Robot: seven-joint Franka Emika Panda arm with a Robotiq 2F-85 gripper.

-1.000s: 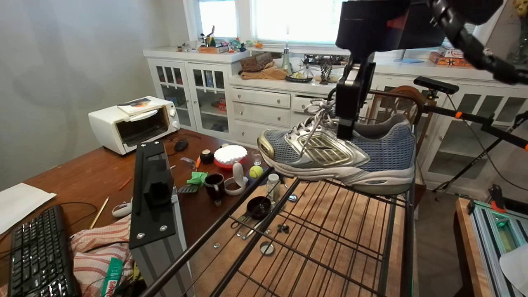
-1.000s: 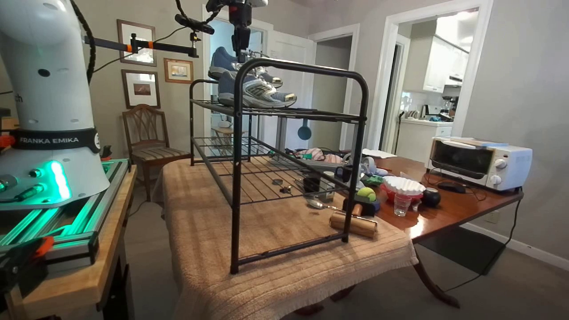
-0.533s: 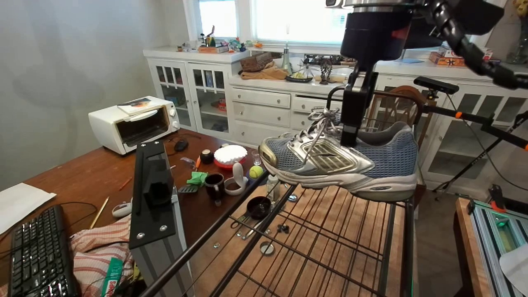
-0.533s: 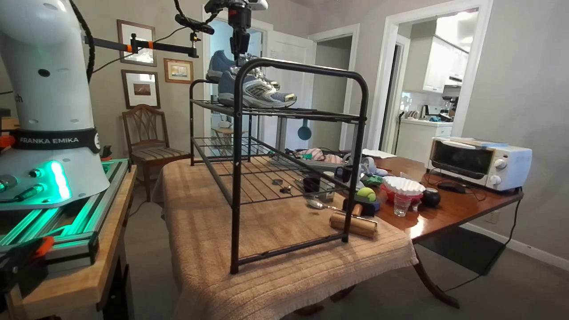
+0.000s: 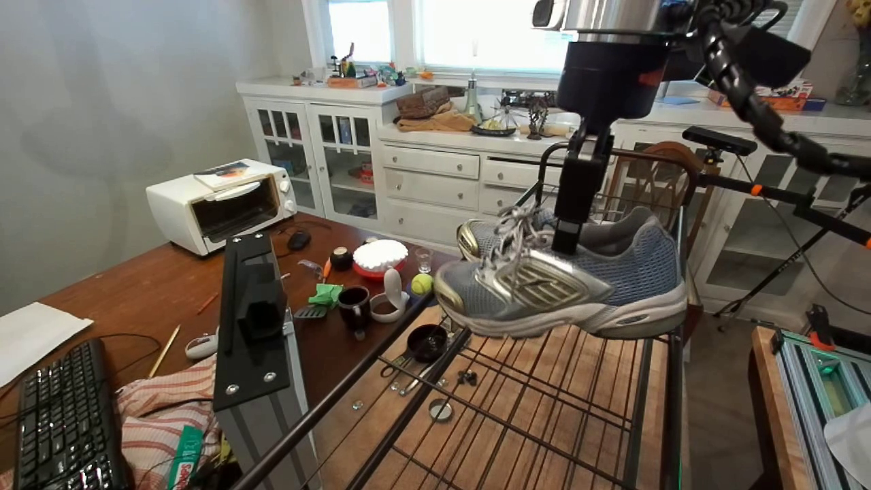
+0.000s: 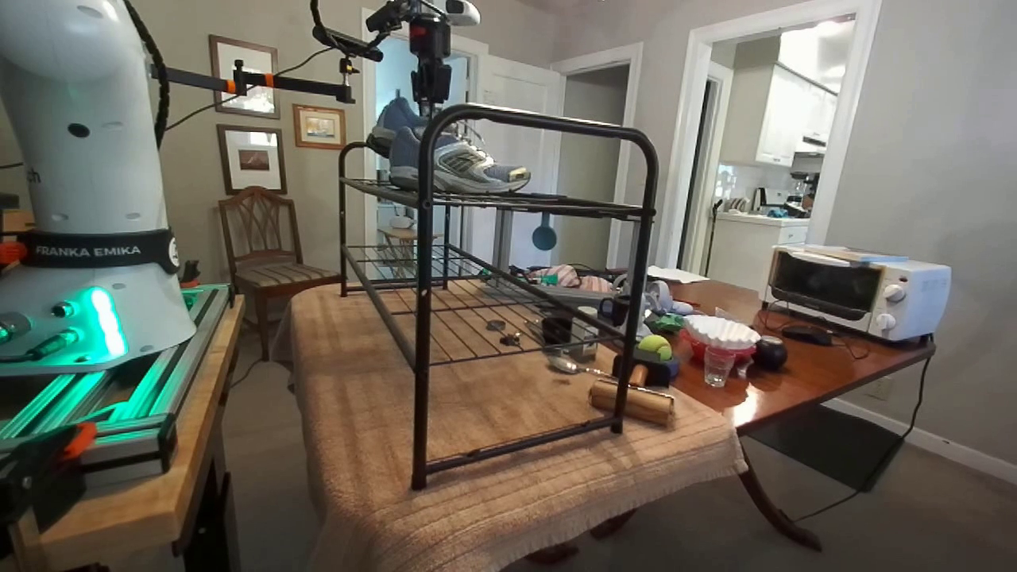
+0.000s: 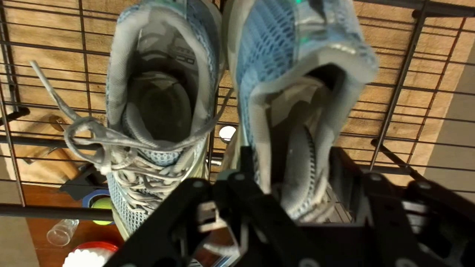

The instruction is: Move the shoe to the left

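My gripper [image 5: 566, 241] is opening at the collar of a grey-blue and white sneaker, the shoe [image 5: 558, 292]. The gripper [image 6: 429, 103] and this shoe [image 6: 393, 123] also show in an exterior view, where its sole appears raised above the top shelf of the black wire rack [image 6: 548, 119]. In the wrist view, my fingers [image 7: 291, 152] are on both sides of the shoe [image 7: 267, 48], and its opening is squeezed and skewed. The look-alike shoe [image 7: 139, 202] lies beside it on the rack. Its toe [image 5: 474, 238] shows behind the shoe in my gripper in an exterior view.
A metal post with a black top [image 5: 255, 320] stands beside the rack. A camera arm [image 5: 782, 194] reaches in near the rack's far end. A table [image 6: 763, 397] beside and under the rack holds a tennis ball [image 6: 655, 346], a mug [image 5: 354, 309] and a toaster oven [image 5: 218, 204].
My gripper and the shoe in it have moved down together. In an exterior view, the shoe has shifted slightly and turned, and the other shoe's toe has come into sight behind it.
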